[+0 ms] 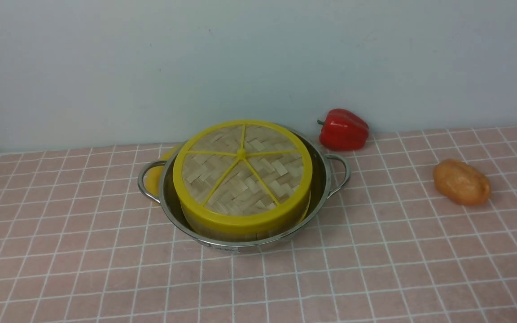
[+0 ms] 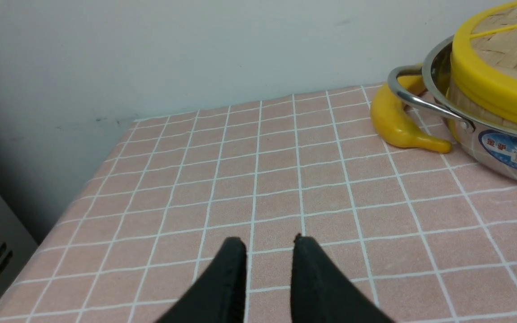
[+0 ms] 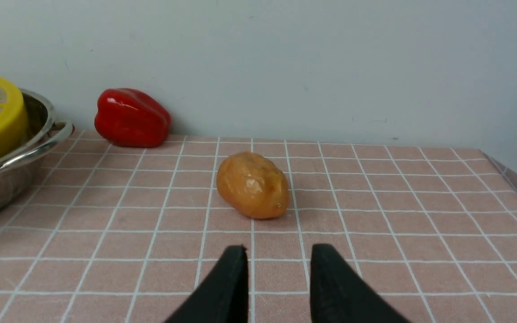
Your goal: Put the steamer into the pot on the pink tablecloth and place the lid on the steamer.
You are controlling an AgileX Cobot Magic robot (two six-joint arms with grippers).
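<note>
At the centre of your front view sits the shiny silver pot (image 1: 317, 179), and in it the pale tan steamer (image 1: 240, 234) under a woven-bamboo lid (image 1: 240, 172) with a yellow rim and five yellow spokes. The tablecloth (image 1: 375, 269) is pink with a white grid. Upper right you see a glossy red bell pepper (image 1: 343, 129) and an orange-brown potato (image 1: 462, 182). A yellow banana (image 2: 395, 121) lies at your left wrist view's upper right; the pot's label there is blue and white. Both grippers' fingers (image 2: 225, 278) (image 3: 227, 282) are black.

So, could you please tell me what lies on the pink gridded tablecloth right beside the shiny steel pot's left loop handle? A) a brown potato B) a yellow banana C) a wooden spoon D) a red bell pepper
B: the yellow banana curves against the pot, under its left loop handle.
</note>
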